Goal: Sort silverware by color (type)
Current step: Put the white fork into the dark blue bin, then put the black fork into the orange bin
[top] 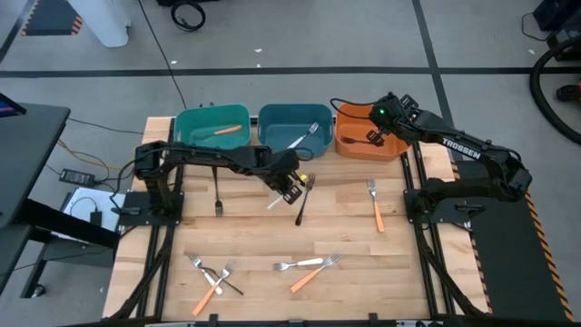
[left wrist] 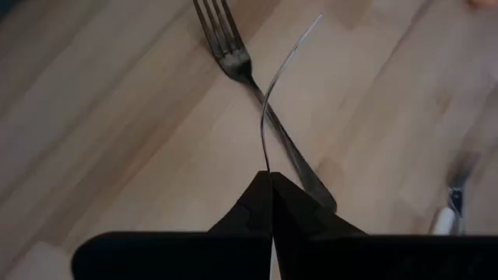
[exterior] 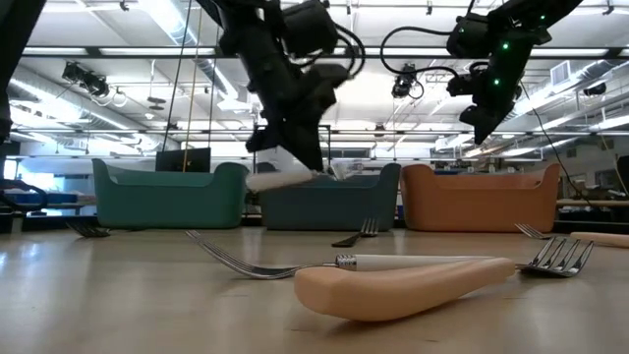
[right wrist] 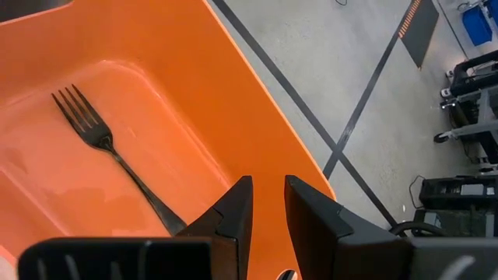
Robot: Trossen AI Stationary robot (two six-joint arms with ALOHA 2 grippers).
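Note:
My left gripper hovers over the table's middle, just in front of the blue bin, shut on a silver fork. A black fork lies flat on the wood right below it. My right gripper hangs open above the orange bin, touching nothing. One black fork lies on that bin's floor. An orange-handled fork lies in the teal bin, and a silver fork lies in the blue bin. My left gripper pinches the silver fork between its two fingertips, near the middle of the fork. The fork shows edge-on as a thin curved line reaching forward past the fingers. It is lifted clear of the table, above the black fork.
Loose forks lie on the table: a black one at left, an orange-handled one at right, and a near-edge scatter of orange-handled, silver and black ones. The three bins line the far edge.

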